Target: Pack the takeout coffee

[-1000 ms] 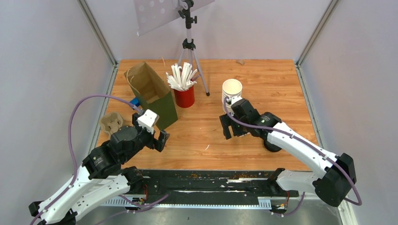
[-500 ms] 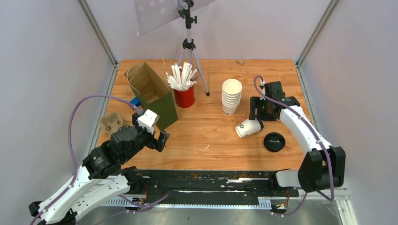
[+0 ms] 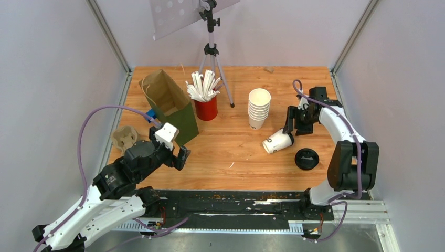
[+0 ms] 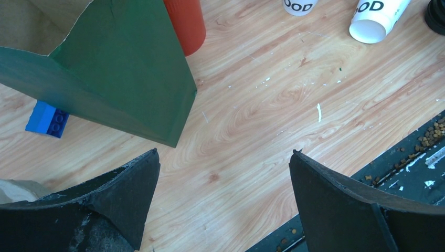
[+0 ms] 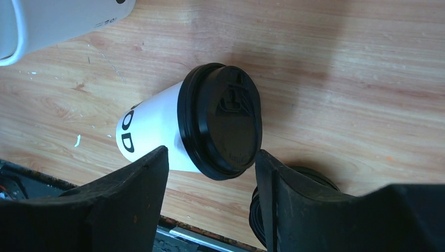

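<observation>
The takeout coffee cup (image 3: pixel 277 143) is a white paper cup lying on its side on the table, right of centre. In the right wrist view the cup (image 5: pixel 152 131) has a black lid (image 5: pixel 223 121) fitted on its mouth. My right gripper (image 3: pixel 295 127) hovers just behind the cup's lidded end, open and empty (image 5: pixel 210 152). My left gripper (image 3: pixel 181 157) is open and empty (image 4: pixel 225 157) above bare table by the near left. The lying cup also shows at the top right of the left wrist view (image 4: pixel 375 21).
A green-and-brown paper bag (image 3: pixel 169 105) stands open at the back left, with a blue brick (image 4: pixel 47 119) beside it. A red cup of straws (image 3: pixel 206 107), a stack of white cups (image 3: pixel 258 107), a tripod (image 3: pixel 211 50), a cardboard carrier (image 3: pixel 125 137) and a loose black lid (image 3: pixel 306 158) are also there.
My right arm has drawn back from the table's middle to the far right. The lidded cup now lies uncovered on its side. The left arm has not moved.
</observation>
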Controlling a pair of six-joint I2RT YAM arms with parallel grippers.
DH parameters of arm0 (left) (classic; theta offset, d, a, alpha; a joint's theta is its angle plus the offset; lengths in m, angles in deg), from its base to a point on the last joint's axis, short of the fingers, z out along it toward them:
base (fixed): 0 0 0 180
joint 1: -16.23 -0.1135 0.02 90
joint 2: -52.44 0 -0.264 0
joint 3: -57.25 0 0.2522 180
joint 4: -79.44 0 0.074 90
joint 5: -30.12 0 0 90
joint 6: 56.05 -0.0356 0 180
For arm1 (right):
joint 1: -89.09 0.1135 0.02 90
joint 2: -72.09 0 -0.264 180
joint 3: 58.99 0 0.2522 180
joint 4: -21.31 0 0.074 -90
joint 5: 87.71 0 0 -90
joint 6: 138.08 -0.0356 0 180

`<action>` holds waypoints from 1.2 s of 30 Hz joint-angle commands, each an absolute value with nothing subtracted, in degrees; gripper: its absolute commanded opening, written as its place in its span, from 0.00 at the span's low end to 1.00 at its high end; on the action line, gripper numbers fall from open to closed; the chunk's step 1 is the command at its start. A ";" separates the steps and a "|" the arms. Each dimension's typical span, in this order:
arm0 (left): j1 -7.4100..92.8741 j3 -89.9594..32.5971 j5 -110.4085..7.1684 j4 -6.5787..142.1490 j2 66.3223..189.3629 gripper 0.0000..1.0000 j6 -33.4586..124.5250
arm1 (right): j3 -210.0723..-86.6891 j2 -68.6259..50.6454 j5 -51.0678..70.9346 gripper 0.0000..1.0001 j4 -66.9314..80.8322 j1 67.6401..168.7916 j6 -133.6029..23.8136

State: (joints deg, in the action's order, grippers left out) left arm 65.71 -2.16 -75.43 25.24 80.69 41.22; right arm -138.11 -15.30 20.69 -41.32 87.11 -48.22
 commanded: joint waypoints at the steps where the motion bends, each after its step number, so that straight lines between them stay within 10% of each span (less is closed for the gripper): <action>1: 65.89 -2.23 -75.14 27.41 81.07 1.00 40.38 | -141.97 -18.63 25.67 0.61 -41.93 86.99 -44.86; 18: 65.87 -2.21 -75.26 27.45 81.29 1.00 40.37 | -141.29 -16.06 22.28 0.21 -40.89 87.07 -45.72; 36: 65.82 -2.13 -75.22 27.71 78.55 1.00 40.46 | -148.87 -11.91 -4.23 0.15 -37.49 92.35 -43.50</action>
